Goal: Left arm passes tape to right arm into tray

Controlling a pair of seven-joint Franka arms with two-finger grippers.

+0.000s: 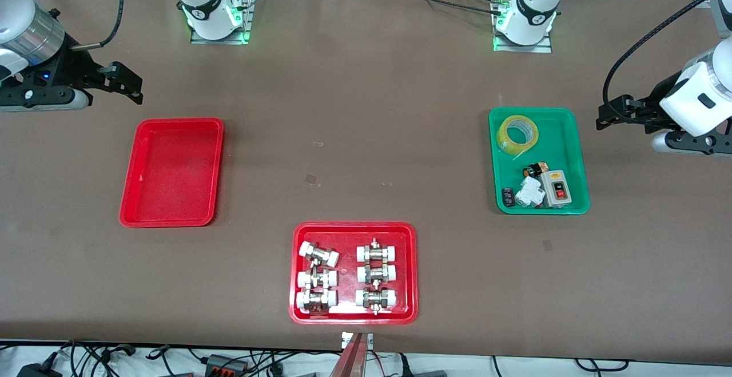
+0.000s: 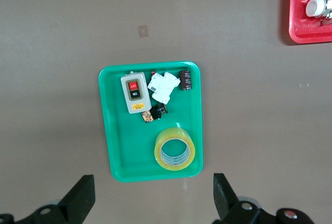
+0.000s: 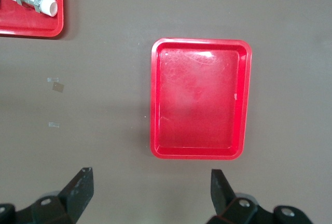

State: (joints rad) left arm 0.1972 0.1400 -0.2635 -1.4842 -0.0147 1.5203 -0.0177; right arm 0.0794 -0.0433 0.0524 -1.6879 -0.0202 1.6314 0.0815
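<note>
Front view: the tape (image 1: 517, 133) is seen lying in the green tray (image 1: 572, 137), in the part farther from the camera, toward the left arm's end of the table. A grey switch box (image 1: 556, 187) and small el. parts (image 1: 529, 191) are kept in the tray's nearer part. The left gripper (image 1: 607, 115) is held up over bare table just beside the green tray, fingers spread, nothing gripped. The right gripper (image 1: 130, 86) is held over the table near the plain red tray (image 1: 171, 172), fingers also spread, nothing gripped. A 2nd red tray w/ fittings (image 1: 353, 273) is set nearest the camera.

Left wrist view: the tape (image 2: 175, 149) is shown flat in the green tray (image 2: 111, 146), apart from the spread fingertips (image 2: 83, 193).

Right wrist view: the plain red tray (image 3: 201, 154) is shown w/ nothing in it, apart from the parted fingertips (image 3: 220, 182).
</note>
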